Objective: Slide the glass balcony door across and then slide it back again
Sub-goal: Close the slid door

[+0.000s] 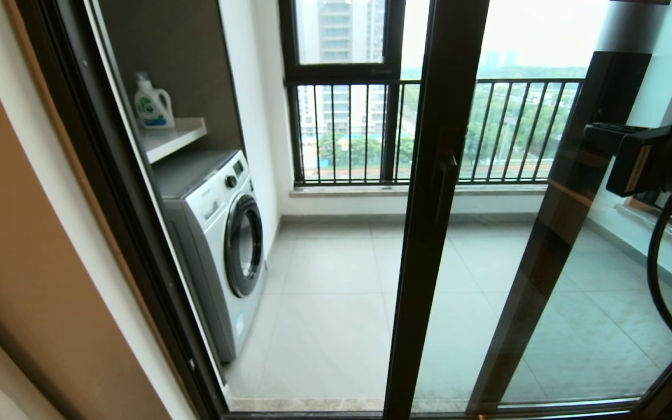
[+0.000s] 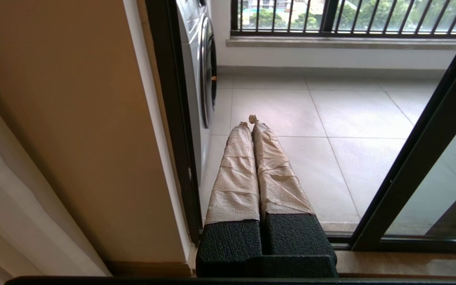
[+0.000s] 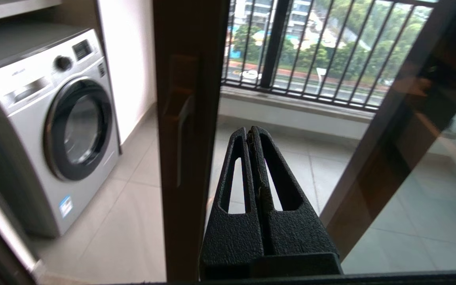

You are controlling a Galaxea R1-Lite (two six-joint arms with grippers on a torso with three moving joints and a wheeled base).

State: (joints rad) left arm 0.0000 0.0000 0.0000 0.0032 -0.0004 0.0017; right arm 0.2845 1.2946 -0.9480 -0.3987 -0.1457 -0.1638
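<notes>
From the head view I see the glass balcony door (image 1: 429, 233) standing mid-opening, the gap beside the washing machine (image 1: 219, 245) open; I judge one slide remains. Left wrist view: my left claw (image 2: 251, 120) pinched closed, empty. Right wrist view: my right claw (image 3: 250, 132) closed, empty, just beside the bar handle (image 3: 182, 138).

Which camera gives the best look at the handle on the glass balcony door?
The right wrist view: the handle fills the door's upright near the shut right gripper. The head view shows the handle smaller and dim. The left wrist view shows the door's frame, no handle.
</notes>
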